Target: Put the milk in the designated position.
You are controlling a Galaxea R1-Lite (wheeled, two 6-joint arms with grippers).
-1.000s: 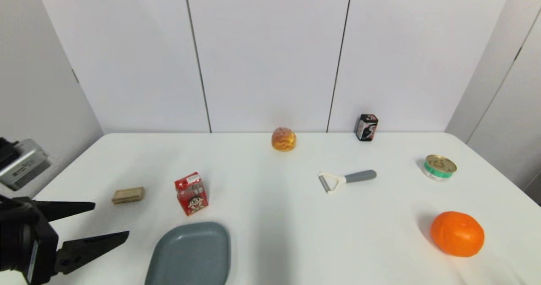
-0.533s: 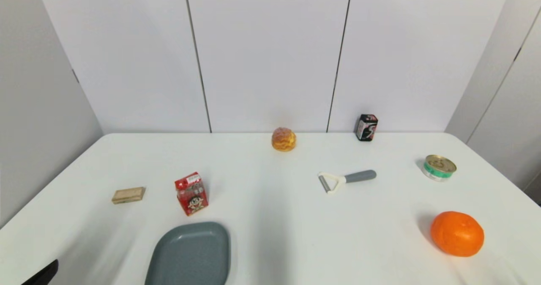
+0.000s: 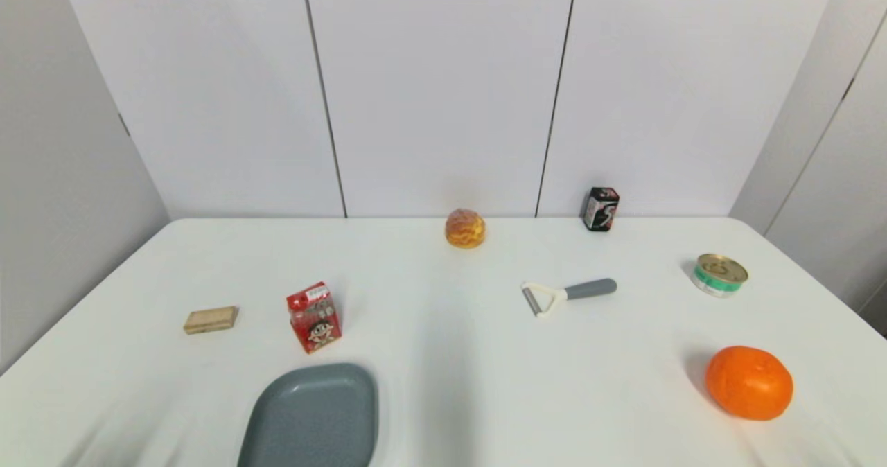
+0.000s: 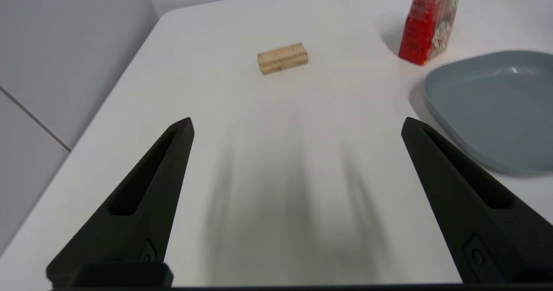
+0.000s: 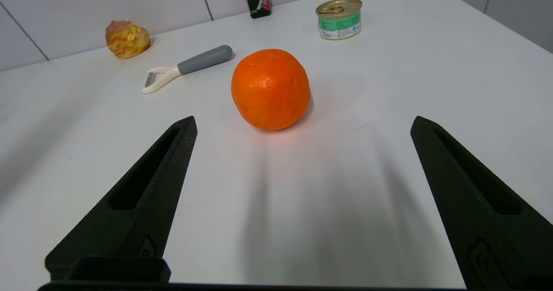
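While the milk (image 3: 314, 316) stands upright just behind the plate (image 3: 312, 418), both grippers — left (image 4: 298, 124), right (image 5: 302, 122) — hang spread and empty; the carton looks light, crushable, best pinched across its narrow sides.

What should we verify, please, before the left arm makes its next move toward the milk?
1. Milk upright on the table, free of any grip: ok.
2. Left gripper open, empty, low at the table's near left: ok.
3. Path to the milk: the tan block lies off to one side, apart: ok.
4. Grey plate empty, just in front of the milk: ok.
5. Right gripper open, facing the orange, away from the milk: ok.
6. Designated position marked: cannot tell.
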